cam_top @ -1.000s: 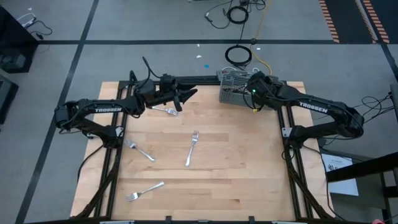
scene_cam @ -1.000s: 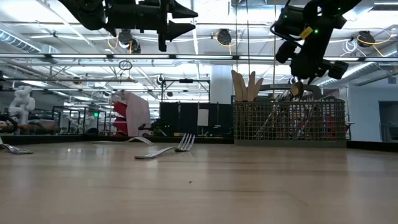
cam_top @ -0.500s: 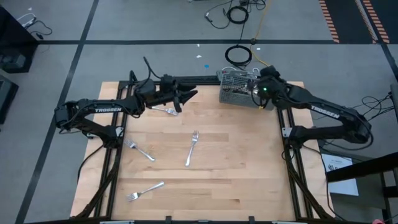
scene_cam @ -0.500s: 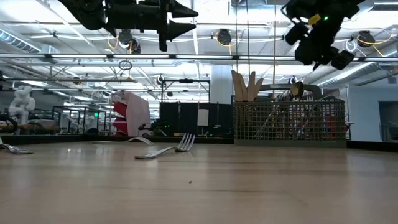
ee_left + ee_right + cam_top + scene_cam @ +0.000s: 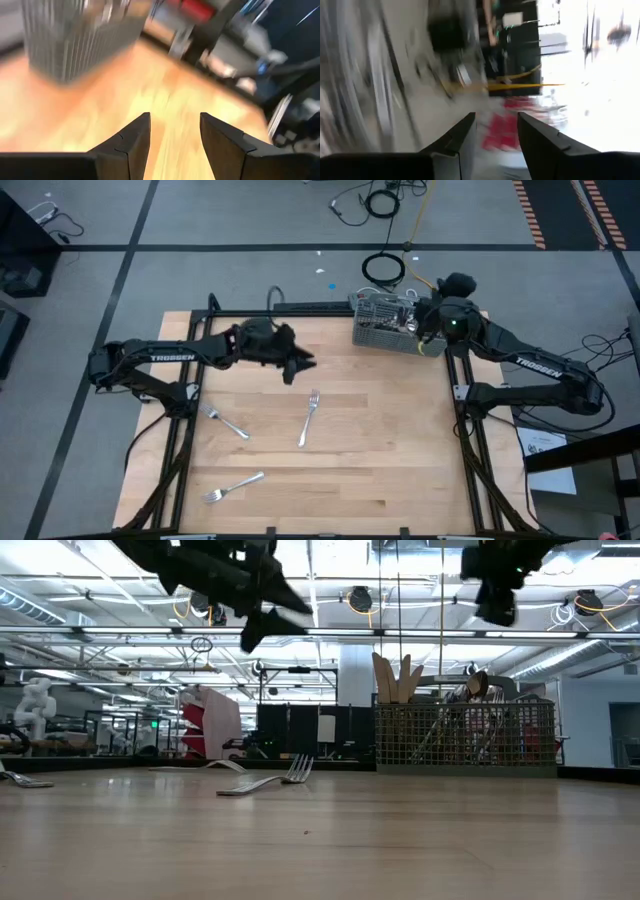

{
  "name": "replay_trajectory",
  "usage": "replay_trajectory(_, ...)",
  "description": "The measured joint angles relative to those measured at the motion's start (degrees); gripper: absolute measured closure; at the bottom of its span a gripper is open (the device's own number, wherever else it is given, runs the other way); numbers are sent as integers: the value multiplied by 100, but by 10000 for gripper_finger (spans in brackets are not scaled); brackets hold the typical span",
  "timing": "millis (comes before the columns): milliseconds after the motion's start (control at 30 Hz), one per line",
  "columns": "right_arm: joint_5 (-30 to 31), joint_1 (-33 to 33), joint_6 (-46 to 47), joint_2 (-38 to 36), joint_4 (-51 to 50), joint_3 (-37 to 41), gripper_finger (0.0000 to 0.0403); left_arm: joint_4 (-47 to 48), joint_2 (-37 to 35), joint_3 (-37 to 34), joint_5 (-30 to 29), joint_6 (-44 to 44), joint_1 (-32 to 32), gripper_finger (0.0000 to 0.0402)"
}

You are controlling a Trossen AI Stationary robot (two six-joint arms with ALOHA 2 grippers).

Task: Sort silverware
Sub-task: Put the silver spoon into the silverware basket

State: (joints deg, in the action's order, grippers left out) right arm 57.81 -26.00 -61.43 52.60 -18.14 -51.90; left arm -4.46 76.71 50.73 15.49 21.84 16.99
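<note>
While the right gripper (image 5: 420, 330) hangs parted above the caddy (image 5: 383, 323), the left gripper (image 5: 297, 366) hovers spread.

My left arm reaches in from the left side, its tool (image 5: 300, 364) raised above the worktop, fingers (image 5: 135, 142) spread with nothing between them. My right arm stretches toward the far right corner, its tool (image 5: 496, 137) held high, parted, holding nothing.

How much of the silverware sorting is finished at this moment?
Partly done: some silverware already stands in the grey caddy. Nothing is in hand: the left gripper is open and empty above the table, and the right gripper, open, is up by the caddy. At least three forks are left on the table.
</note>
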Motion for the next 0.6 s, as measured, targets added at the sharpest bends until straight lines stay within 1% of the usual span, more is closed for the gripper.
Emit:
replay_trajectory(67,-340,123,1111,0,371,0,270,679,48,60,-131,185,-123,224)
replay_trajectory(133,-862,290,2115,-2,669,0,270,1181,97,54,-150,593,-227,224)
replay_trajectory(200,-1541,431,2989,-21,957,0,270,1458,189,61,-163,1058,-346,224)
replay_trajectory(267,-2354,534,3818,-32,1349,0,270,1664,350,58,-187,1513,-479,224)
replay_trajectory(367,-3376,617,4975,-2,1871,0,270,1682,659,58,-274,2258,-720,224)
replay_trajectory(467,-4022,654,5906,42,2102,0,270,1686,991,58,-482,2879,-1004,224)
replay_trajectory(600,-4497,701,6516,77,1953,0,270,1727,1163,56,-1081,3493,-1312,224)
